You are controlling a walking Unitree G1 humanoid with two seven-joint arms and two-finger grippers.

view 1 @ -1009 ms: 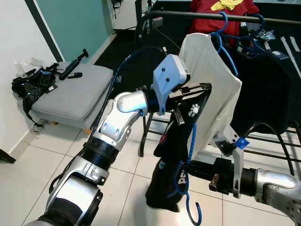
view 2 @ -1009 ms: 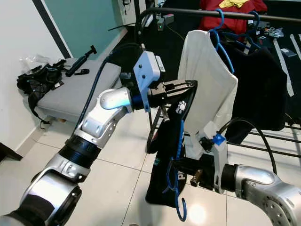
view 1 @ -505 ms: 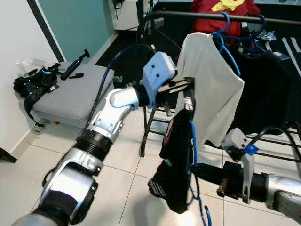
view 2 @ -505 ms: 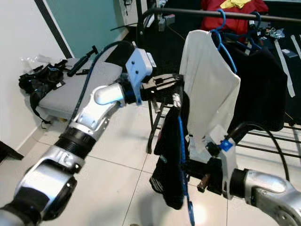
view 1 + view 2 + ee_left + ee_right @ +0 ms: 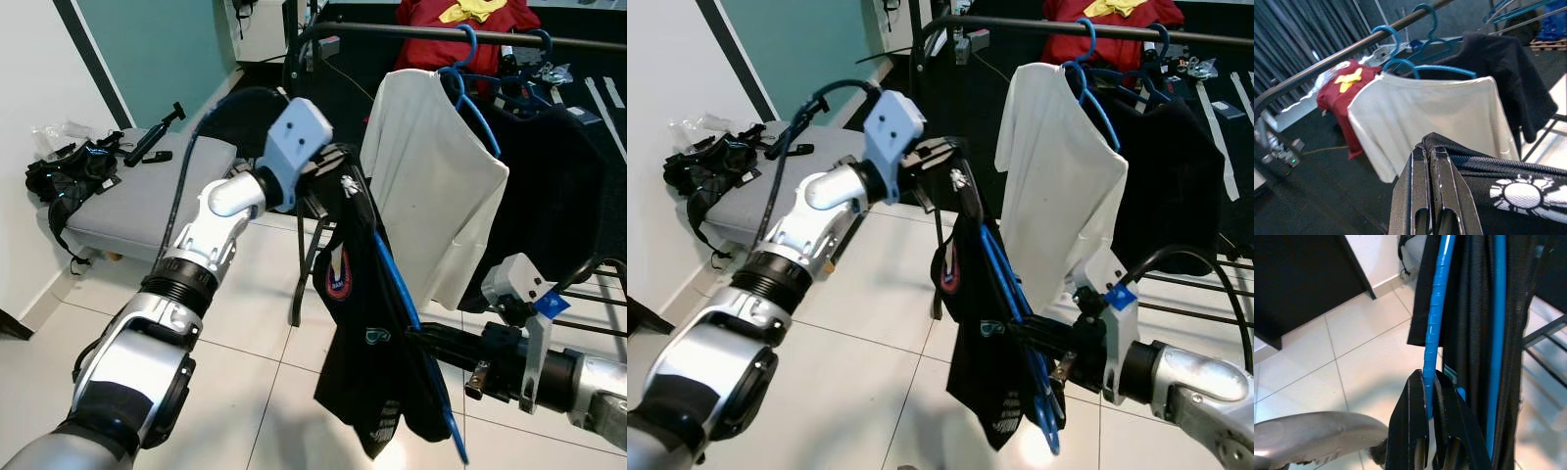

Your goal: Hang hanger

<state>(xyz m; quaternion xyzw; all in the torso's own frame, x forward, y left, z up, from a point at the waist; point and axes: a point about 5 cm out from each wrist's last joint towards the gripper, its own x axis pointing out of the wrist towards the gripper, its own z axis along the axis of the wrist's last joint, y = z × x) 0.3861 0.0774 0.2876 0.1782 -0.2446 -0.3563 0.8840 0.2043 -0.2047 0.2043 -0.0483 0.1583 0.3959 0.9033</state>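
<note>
A black shirt [image 5: 364,338] hangs from my left gripper, with a blue hanger [image 5: 396,292] against it, before the clothes rail [image 5: 392,31]. My left gripper [image 5: 331,178] is shut on the shirt's top end, below and left of the rail; the left wrist view shows its fingers [image 5: 1420,196] pinching the black cloth [image 5: 1518,188]. My right gripper [image 5: 423,339] is shut on the hanger's lower blue bar [image 5: 1436,318], reaching in from the right. A white shirt [image 5: 431,186] on another blue hanger [image 5: 468,69] hangs on the rail just behind.
A black [image 5: 549,186] garment hangs on the rail to the right, and a red one lies behind the rail. A grey cushioned bench [image 5: 147,201] with black gear stands at the left by the white wall. The rack's black legs [image 5: 304,264] stand on the tile floor.
My left gripper has carried the shirt's top end to the left. The hanger has swung from near upright to a slant, and the right gripper has risen with its lower end.
</note>
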